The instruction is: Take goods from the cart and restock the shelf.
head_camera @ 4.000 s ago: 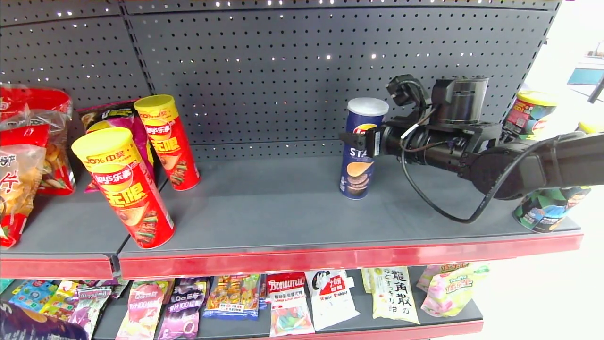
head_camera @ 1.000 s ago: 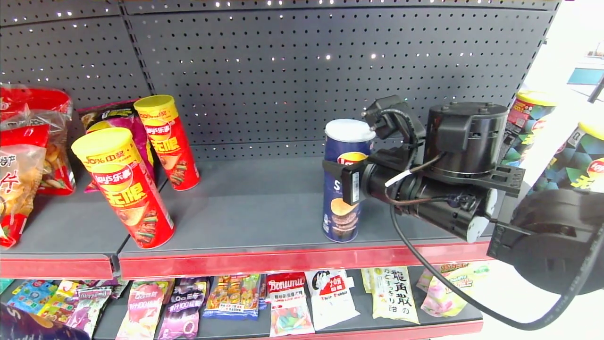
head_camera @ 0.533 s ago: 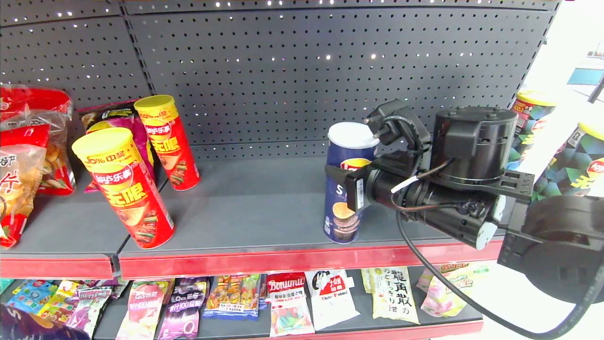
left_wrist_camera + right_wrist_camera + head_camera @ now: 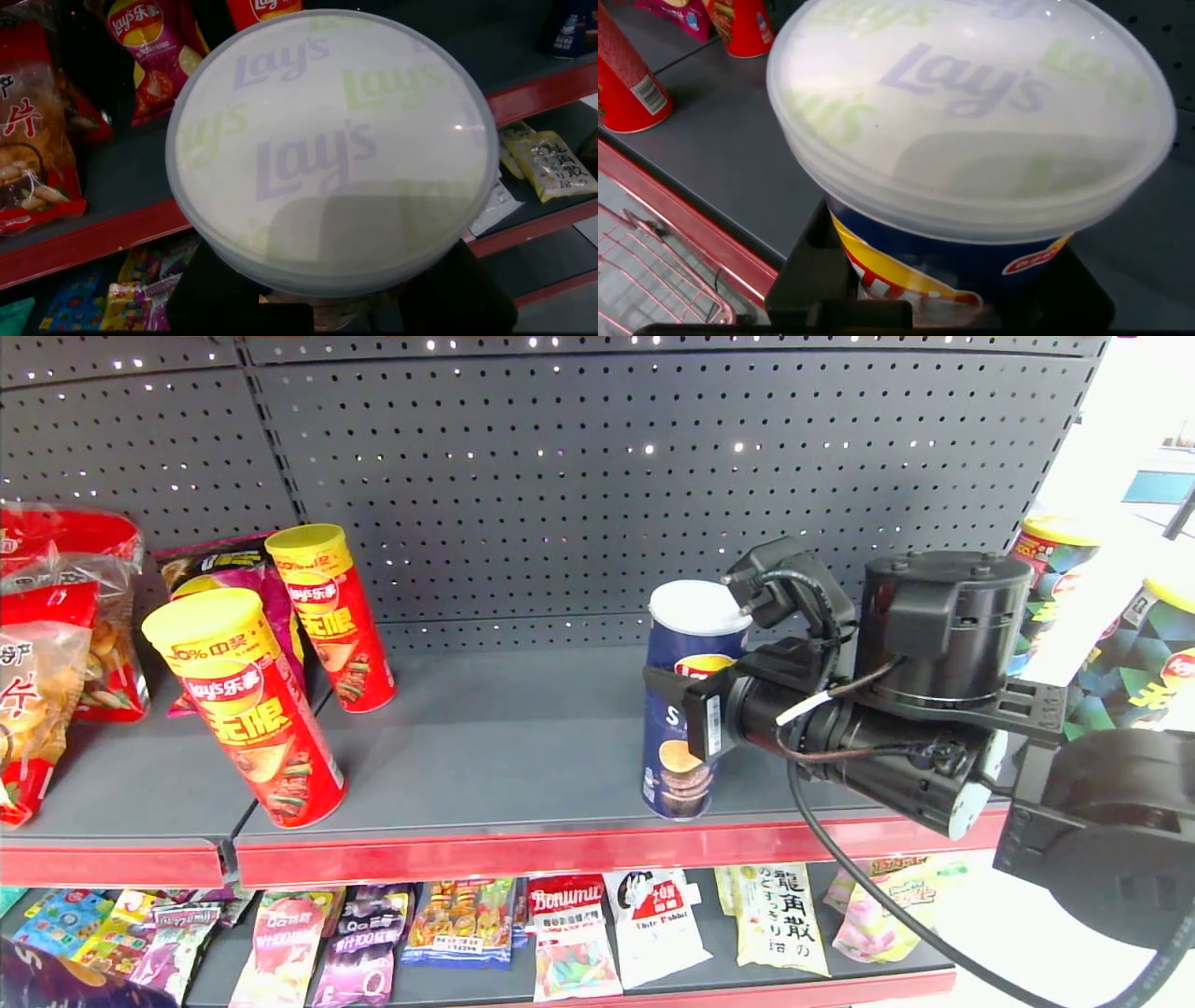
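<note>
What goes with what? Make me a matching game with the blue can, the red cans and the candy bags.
Things:
1. blue can
2. red cans
3. candy bags

Places or looks:
A. lying on the lower shelf
B. gripped by the right gripper
C. yellow on top, standing at the left

Pairs: 1-B, 2-C, 3-A
</note>
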Controlling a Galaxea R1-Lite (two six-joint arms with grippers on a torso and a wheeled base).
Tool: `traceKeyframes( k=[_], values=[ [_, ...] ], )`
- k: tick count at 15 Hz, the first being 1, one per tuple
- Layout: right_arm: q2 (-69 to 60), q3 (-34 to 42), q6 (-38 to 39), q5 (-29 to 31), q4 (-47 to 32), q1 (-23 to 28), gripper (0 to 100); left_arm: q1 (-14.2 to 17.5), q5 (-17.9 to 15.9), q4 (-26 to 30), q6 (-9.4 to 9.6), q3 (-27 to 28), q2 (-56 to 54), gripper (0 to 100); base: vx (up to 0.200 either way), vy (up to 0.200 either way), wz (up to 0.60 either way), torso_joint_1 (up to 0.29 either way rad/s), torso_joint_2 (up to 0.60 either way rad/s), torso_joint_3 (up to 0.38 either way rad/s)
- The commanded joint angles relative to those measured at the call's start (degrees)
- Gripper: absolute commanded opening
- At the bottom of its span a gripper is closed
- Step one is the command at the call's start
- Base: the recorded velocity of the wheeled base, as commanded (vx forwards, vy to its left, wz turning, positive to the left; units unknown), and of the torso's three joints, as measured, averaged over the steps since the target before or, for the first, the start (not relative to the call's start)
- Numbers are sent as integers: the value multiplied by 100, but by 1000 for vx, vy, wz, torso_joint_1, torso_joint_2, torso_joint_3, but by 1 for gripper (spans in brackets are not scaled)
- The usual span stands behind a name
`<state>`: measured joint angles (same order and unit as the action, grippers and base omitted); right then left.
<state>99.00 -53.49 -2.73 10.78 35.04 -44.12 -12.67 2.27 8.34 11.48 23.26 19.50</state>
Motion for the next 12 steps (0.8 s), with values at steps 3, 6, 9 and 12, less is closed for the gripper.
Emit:
traceKeyframes(
  k=[3,6,9,12],
  values=[
    [-91,120,1,65,-6,-44,0,1,2,1,-6,-14,-8,0,0,0,0,0,0,0],
    [-83,85,1,65,-6,-44,0,1,2,1,3,-14,-8,0,0,0,0,0,0,0],
    [-65,93,1,65,-6,-53,0,1,2,1,3,-14,-17,0,0,0,0,0,0,0],
    [-47,67,1,188,-6,-53,0,1,2,1,3,-14,-17,0,0,0,0,0,0,0]
  ],
)
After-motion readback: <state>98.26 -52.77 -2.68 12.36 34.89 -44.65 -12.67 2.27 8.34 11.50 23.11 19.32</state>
